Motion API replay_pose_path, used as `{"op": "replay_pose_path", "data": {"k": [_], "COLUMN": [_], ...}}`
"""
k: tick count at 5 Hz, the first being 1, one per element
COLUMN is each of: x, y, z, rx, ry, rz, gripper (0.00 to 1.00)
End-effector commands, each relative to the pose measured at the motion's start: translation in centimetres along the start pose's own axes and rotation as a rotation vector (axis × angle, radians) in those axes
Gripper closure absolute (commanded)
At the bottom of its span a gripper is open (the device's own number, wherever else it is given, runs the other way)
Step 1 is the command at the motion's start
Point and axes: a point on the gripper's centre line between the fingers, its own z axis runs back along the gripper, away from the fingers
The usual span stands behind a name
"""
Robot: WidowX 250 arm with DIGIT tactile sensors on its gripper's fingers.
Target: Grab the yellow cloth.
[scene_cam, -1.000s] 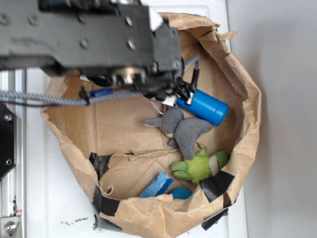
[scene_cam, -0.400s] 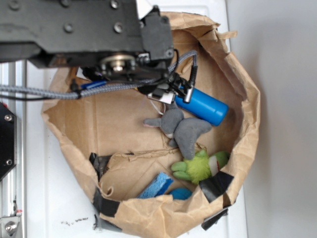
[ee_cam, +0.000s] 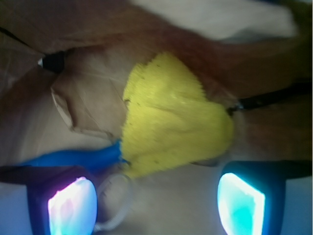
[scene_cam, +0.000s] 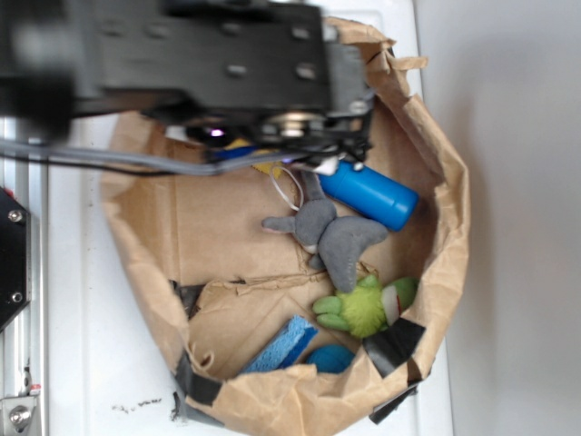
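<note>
Your gripper [ee_cam: 156, 196] hangs over the paper bag [scene_cam: 445, 227], jaws spread wide and holding nothing. The yellow cloth [ee_cam: 171, 120] lies crumpled on the bag's floor just ahead of the fingers [ee_cam: 242, 200], beside the blue bottle [scene_cam: 372, 195] and grey toy [scene_cam: 331, 232].

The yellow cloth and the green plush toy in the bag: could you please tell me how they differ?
The yellow cloth is a flat, bright yellow piece lying under the arm near the bag's upper wall, while the green plush toy is a lumpy lime-green figure by the lower wall. The cloth is almost hidden in the exterior view; the toy shows fully. Both have fuzzy surfaces and rest inside the brown paper bag.
</note>
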Motion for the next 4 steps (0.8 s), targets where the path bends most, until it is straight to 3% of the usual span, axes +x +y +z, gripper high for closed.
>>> {"op": "replay_pose_path", "data": {"k": [1,3,4], "x": [-2.0,-1.5,-0.7], "y": [-1.1,-0.4,0.2], "z": [3.3,1.1,-0.4], "rx": [-0.080,-0.086,-0.059], "ry": [0.012,0.009,-0.004], "rz": [0.026,0.042,0.051], "gripper": [0.00,0.00,0.00]}}
